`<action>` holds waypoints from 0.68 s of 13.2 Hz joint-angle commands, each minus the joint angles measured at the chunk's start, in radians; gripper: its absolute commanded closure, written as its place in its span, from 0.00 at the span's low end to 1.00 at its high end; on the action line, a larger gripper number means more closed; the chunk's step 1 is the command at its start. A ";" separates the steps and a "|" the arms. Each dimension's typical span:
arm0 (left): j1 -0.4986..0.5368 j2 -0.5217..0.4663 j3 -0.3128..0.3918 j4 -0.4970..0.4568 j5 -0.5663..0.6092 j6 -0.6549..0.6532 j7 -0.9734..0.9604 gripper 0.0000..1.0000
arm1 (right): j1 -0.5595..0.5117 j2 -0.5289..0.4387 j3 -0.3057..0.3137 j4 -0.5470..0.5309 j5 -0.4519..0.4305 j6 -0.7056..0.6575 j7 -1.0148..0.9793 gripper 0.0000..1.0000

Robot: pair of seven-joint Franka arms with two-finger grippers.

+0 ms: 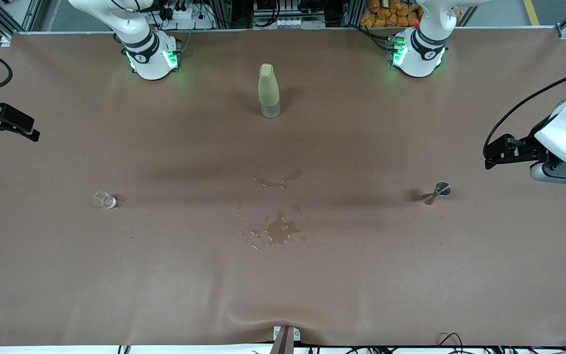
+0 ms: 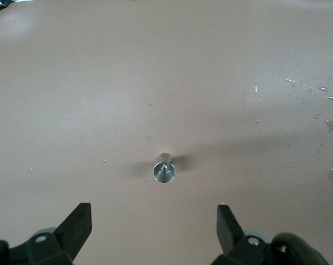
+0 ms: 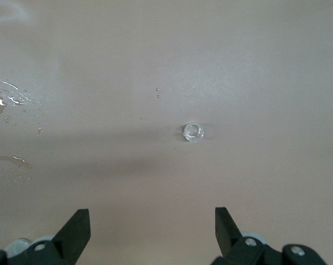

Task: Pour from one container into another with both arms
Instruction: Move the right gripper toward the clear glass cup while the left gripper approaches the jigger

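Observation:
The tiny clear glass cup (image 1: 105,200) stands on the brown table toward the right arm's end; the right wrist view looks down on the cup (image 3: 193,132). The small steel jigger (image 1: 436,192) stands toward the left arm's end, and the left wrist view shows the jigger (image 2: 164,171) from above. My left gripper (image 1: 494,152) hangs open and empty over the table's edge beside the jigger, apart from it, its open jaws (image 2: 154,215) bare. My right gripper (image 1: 30,129) hangs open and empty over the table's other end, apart from the cup, with nothing between its fingers (image 3: 152,218).
A tall yellow-green bottle (image 1: 268,91) stands upright mid-table, close to the arm bases. Wet puddles and drops (image 1: 280,228) lie on the cloth in the middle, between cup and jigger. The same spill (image 2: 332,110) shows in the left wrist view and the spill (image 3: 0,102) in the right.

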 commanded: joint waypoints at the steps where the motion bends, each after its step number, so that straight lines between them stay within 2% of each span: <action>1: 0.020 -0.013 -0.003 0.002 -0.018 -0.015 -0.007 0.00 | -0.004 0.013 0.003 0.029 0.007 -0.014 -0.006 0.00; 6: 0.023 -0.013 -0.006 0.004 -0.021 -0.017 0.003 0.00 | -0.017 0.026 0.003 0.012 0.006 -0.015 -0.014 0.00; 8: 0.024 -0.013 -0.005 0.004 -0.021 -0.015 0.006 0.00 | -0.034 0.026 0.003 -0.017 0.024 0.008 -0.114 0.00; 9: 0.024 -0.013 -0.005 0.002 -0.021 -0.017 0.007 0.00 | -0.078 0.026 0.002 -0.031 0.070 0.027 -0.211 0.00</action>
